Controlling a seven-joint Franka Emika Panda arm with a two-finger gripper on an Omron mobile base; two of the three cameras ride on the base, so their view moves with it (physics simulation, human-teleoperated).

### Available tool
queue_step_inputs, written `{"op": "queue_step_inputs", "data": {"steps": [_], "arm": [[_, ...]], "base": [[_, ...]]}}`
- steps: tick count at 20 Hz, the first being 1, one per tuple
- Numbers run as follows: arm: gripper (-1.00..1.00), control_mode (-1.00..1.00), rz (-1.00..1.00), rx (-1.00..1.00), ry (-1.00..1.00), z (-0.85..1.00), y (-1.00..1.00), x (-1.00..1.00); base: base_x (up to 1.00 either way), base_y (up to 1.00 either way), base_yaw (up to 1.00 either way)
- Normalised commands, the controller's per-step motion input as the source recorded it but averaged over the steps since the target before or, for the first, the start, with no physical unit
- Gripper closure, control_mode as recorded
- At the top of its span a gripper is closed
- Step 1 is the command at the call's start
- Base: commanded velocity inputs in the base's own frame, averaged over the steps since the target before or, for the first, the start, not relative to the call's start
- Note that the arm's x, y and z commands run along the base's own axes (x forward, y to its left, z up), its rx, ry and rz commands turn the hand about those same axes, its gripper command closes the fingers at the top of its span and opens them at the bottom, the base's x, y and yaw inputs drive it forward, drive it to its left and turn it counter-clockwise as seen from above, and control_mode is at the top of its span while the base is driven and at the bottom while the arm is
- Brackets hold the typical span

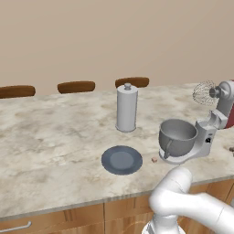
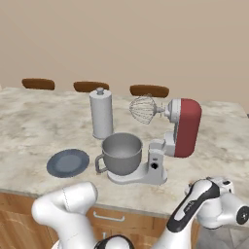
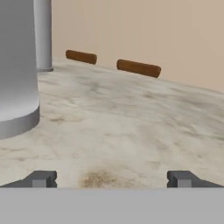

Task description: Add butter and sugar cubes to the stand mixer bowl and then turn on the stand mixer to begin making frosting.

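Observation:
The stand mixer [image 2: 182, 127] stands on the counter with its dark red head tilted up and its wire whisk [image 2: 143, 109] in the air. On its flat base sits the stand mixer bowl [image 1: 177, 136], grey metal, its handle toward the front. One tiny sugar cube [image 1: 154, 160] lies on the counter between the bowl and the plate. The butter is out of view. My gripper [image 3: 112, 179] hovers low over bare marble to the right of the mixer, open, with nothing between its fingertips. The mixer's grey body [image 3: 15, 74] rises at the left of the hand view.
A flat blue-grey plate [image 1: 121, 160] lies left of the bowl. A tall grey canister [image 1: 127, 108] stands behind it. Brown chair backs [image 1: 76, 86] line the far edge. My forearm [image 2: 194, 206] reaches up past the counter's front edge at the right.

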Motion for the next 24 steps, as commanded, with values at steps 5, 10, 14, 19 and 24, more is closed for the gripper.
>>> {"op": "queue_step_inputs", "data": {"steps": [5, 10, 14, 19, 24], "arm": [[-1.0, -1.0, 0.0, 0.0, 0.04, -0.31, -0.35, 0.02], [-1.0, -1.0, 0.0, 0.0, 0.02, -0.26, -0.29, 0.04], [-1.0, -1.0, 0.02, 0.0, 0.0, -0.23, -0.08, 0.15], [-1.0, -1.0, 0.05, 0.0, 0.0, -0.22, 0.0, 0.03], [-1.0, -1.0, 0.08, -0.01, 0.0, -0.3, -0.08, -0.09]], "base": [[0.0, 0.0, 0.0], [0.0, 0.0, 0.0], [0.0, 0.0, 0.0], [0.0, 0.0, 0.0], [0.0, 0.0, 0.0]]}}
